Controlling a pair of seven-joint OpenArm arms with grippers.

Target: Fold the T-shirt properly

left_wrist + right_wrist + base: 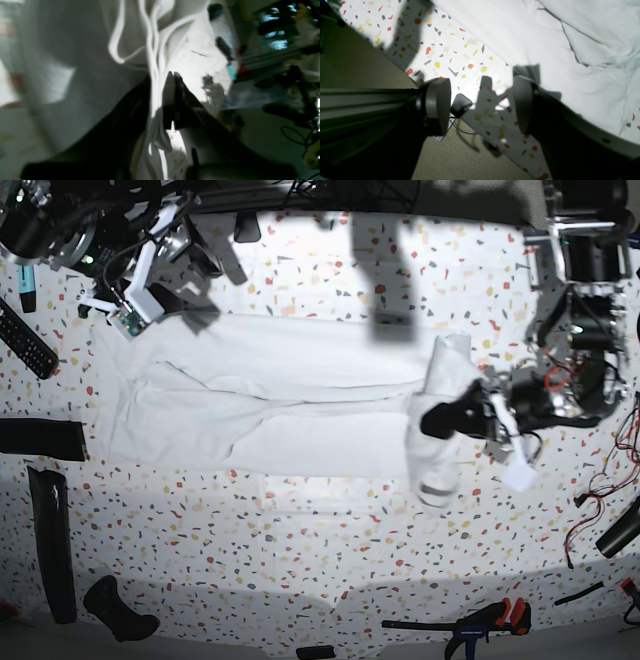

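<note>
Pinching bunched hem of big wrinkled white cloth T-shirt (270, 415): left gripper (163, 77) | right gripper (482, 105) gapes empty | risk: thin layers slip, fold skews

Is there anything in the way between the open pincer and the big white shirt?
Nothing visible is. The right pincer hangs open over bare speckled table, and the T-shirt lies right beside it with no object between. The left pincer is already shut on the shirt's other end.

Shirt (270, 415) spread on our speckled table (330, 540)

Our left gripper (442, 420) pinches a raised fold at its end; our right gripper (135, 310) sits by the far corner.
</note>
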